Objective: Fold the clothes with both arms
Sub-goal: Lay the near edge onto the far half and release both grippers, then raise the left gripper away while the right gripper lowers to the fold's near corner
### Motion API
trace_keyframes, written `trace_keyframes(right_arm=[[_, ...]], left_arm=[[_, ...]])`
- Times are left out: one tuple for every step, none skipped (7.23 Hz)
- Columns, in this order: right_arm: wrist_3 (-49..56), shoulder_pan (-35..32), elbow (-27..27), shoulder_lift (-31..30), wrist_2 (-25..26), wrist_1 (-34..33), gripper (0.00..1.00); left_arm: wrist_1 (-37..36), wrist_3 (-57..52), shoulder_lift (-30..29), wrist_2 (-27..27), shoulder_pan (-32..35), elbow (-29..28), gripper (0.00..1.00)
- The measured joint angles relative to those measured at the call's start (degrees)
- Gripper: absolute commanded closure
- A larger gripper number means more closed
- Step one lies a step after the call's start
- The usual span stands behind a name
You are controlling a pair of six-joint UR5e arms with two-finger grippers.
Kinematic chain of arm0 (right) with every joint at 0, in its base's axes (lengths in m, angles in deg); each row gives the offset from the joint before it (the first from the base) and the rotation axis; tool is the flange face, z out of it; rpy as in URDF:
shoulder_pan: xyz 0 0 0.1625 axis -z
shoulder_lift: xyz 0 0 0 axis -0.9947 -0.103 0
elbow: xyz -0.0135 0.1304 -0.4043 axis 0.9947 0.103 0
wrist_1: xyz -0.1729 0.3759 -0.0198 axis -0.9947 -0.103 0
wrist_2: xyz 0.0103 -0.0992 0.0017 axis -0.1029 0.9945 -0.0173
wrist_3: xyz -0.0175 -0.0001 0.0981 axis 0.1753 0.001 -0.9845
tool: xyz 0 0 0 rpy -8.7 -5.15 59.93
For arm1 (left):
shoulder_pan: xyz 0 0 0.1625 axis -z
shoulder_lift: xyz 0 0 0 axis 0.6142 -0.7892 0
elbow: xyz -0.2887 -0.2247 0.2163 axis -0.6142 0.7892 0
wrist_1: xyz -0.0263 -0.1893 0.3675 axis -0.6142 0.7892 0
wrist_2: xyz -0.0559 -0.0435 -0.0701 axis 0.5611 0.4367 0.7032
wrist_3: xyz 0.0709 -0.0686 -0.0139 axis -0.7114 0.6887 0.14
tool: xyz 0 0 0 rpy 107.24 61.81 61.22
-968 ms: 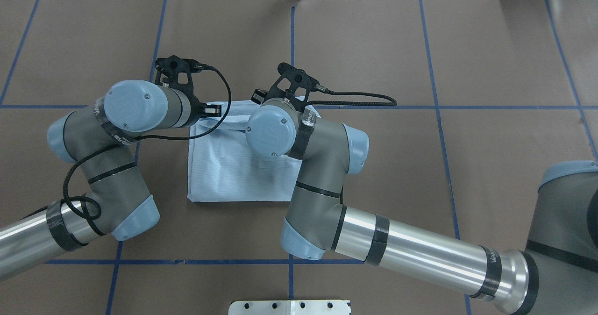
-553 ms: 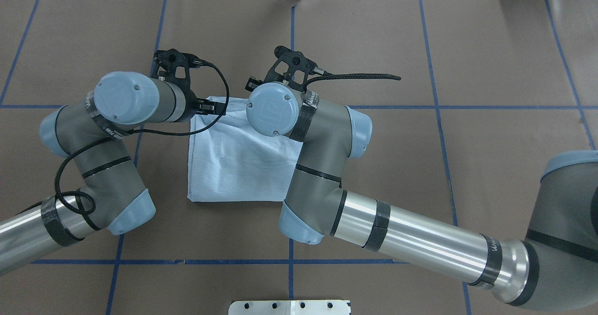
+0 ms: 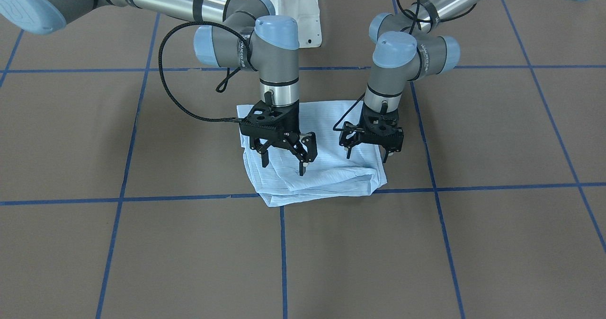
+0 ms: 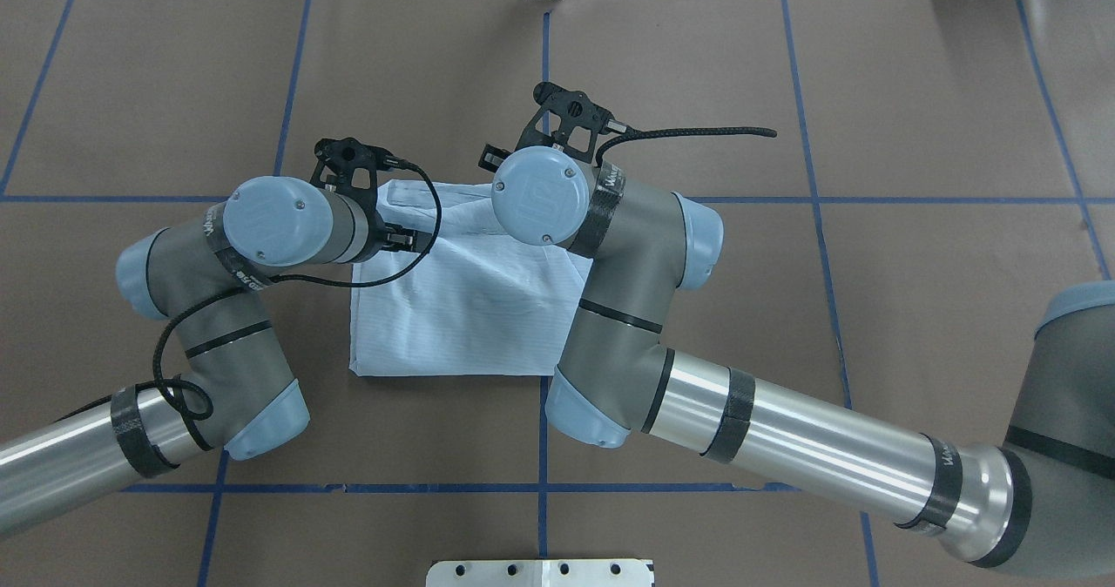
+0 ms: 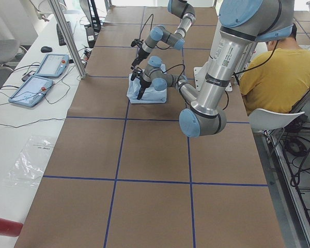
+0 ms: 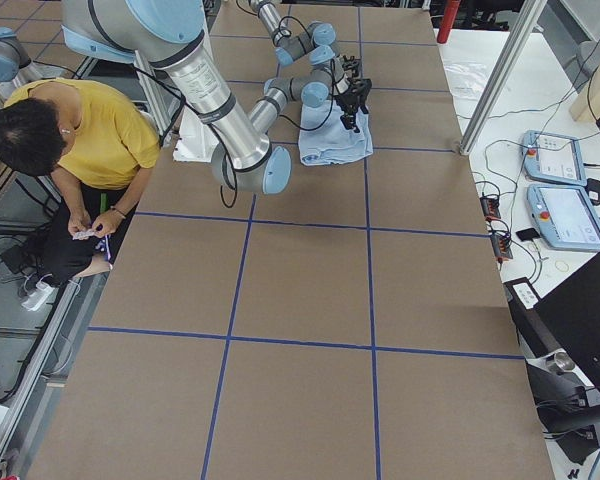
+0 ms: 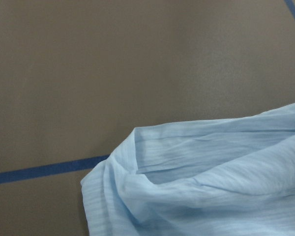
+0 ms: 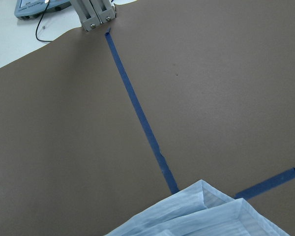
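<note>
1. Shirt (image 3: 326, 177) lies in the middle of the table (image 3: 142, 243), folded into a small, almost square packet. In the front view its lower edge comes close to a blue tape line (image 3: 473, 186).
2. My right gripper (image 3: 284, 164) hangs over the left part of the packet in that view. Its fingers point down and are spread wide, with no cloth between them.
3. My left gripper (image 3: 369, 156) hangs over the right part, also spread and empty. Whether any fingertip touches the cloth, I cannot tell.
4. The two grippers stand side by side, one for each half of the packet. I think this is because such thin cloth lies flat only when both sides are handled equally.
5. In the overhead view the packet's lower edge is straight and clean. The upper edge, under my wrists, is rumpled, and the layers there do not match.
6. I judge the folding nearly finished; perhaps the rumpled edge needs smoothing, or one more fold.
7. The risk I see is that the light fabric catches on a fingertip, so the layers open again when I lift away.
</note>
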Motion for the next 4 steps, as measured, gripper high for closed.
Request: trace_keyframes(right_arm=[[0.1, -0.1, -0.1, -0.1, 0.0, 0.1, 0.0], [0.1, 0.0, -0.1, -0.2, 0.0, 0.2, 0.0], [0.1, 0.0, -0.1, -0.2, 0.0, 0.3, 0.0], [0.2, 0.0, -0.1, -0.3, 0.1, 0.4, 0.0]], left_arm=[[0.1, -0.1, -0.5, -1.0, 0.5, -0.7, 0.02], [0.2, -0.1, -1.4, -1.5, 1.6, -1.9, 0.02], [0.3, 0.0, -2.6, -1.8, 2.8, -4.1, 0.02], [0.3, -0.2, -3.9, -2.2, 4.0, -6.9, 0.02]])
